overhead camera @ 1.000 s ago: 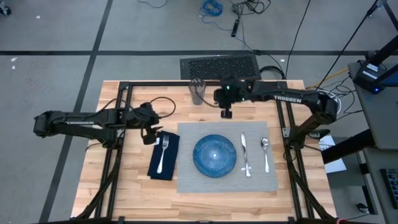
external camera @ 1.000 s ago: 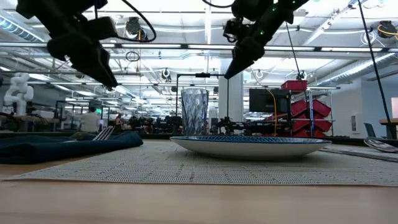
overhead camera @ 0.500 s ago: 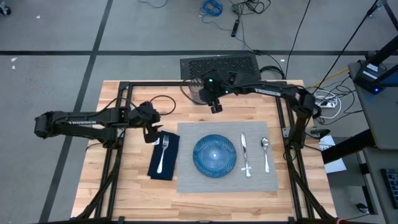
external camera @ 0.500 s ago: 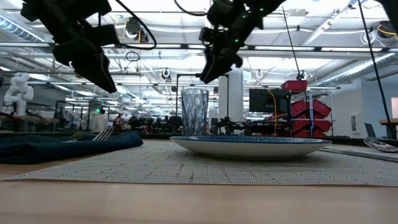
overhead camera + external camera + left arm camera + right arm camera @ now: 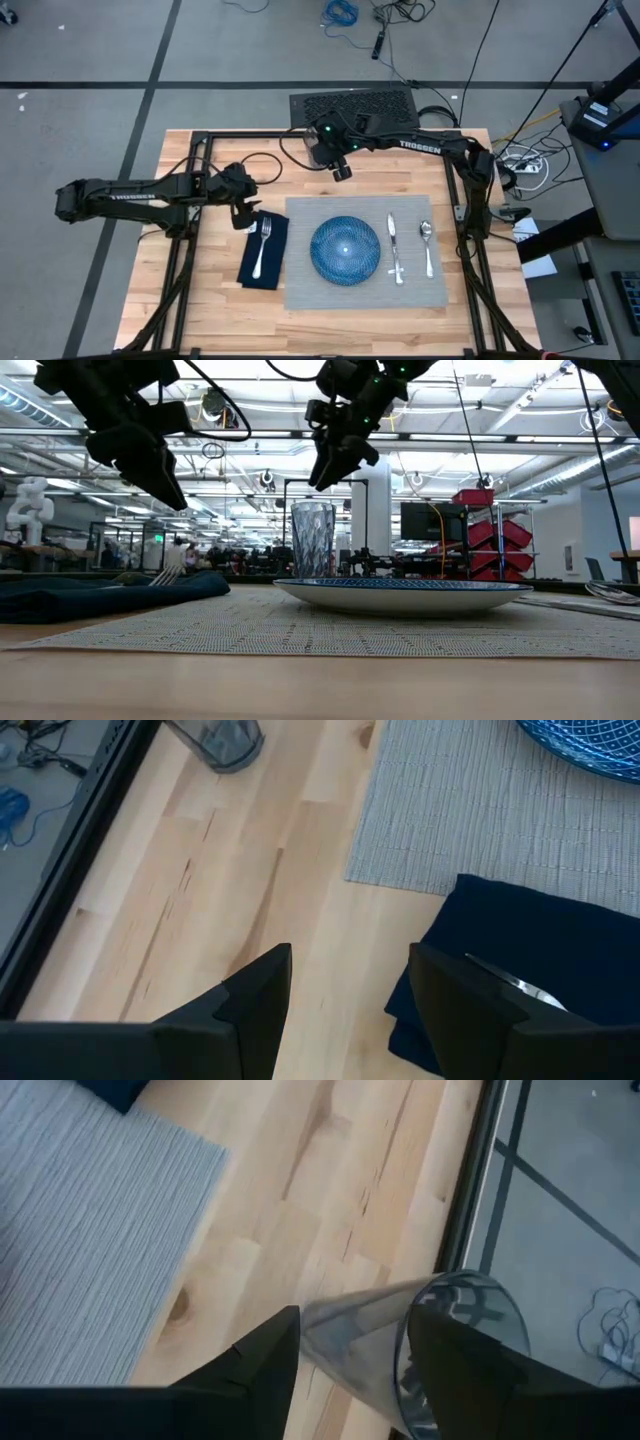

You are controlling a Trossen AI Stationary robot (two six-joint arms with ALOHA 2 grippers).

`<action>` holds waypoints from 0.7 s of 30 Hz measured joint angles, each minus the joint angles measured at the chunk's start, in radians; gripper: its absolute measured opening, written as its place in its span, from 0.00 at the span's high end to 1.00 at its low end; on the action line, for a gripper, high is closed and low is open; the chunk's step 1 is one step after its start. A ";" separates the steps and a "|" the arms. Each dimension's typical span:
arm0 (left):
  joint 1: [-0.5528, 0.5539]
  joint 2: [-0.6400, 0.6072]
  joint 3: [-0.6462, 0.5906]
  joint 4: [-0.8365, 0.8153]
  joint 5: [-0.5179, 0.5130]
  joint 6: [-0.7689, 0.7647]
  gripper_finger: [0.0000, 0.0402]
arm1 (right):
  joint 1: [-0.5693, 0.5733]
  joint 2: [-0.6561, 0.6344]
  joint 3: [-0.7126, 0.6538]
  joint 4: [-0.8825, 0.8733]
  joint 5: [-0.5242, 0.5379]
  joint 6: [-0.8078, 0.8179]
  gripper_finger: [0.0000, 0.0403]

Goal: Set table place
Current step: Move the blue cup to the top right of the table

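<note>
The right gripper (image 5: 341, 170) hangs above the clear glass (image 5: 312, 540) near the table's (image 5: 200, 290) far edge, and its jaws stand part open, one finger beside the tumbler's base and the other overlapping its mouth in the right wrist view, well above the rim. The glass (image 5: 440, 1345) stands upright on bare wood, just off the far-left corner of the grey placemat (image 5: 420, 290). That placemat lies flat toward the near-right part of the table, and it is fully dressed: blue plate (image 5: 345, 249) in the middle, knife (image 5: 394, 245) just right of it, spoon (image 5: 427, 245) right of the knife. Left of the mat, touching or overlapping its left edge, is the navy napkin (image 5: 262, 270) with a fork (image 5: 262, 245) lying along it.

The left gripper (image 5: 244, 214) hovers in the air over the napkin's far end, claws about half open and holding nothing; in its wrist view the two dark fingers frame bare wood and the napkin's corner (image 5: 520, 950). In the low view both arms hang above the tabletop, touching nothing.
</note>
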 joint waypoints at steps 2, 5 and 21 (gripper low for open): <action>0.000 0.000 0.000 0.000 0.000 0.000 0.53 | 0.000 0.000 0.000 -0.006 0.000 0.000 0.57; 0.000 0.000 0.000 0.000 0.000 0.000 0.53 | 0.000 0.000 0.000 -0.008 0.000 0.000 0.57; 0.000 0.000 0.000 0.001 0.000 0.000 0.53 | -0.037 0.068 0.000 0.001 0.006 -0.026 0.57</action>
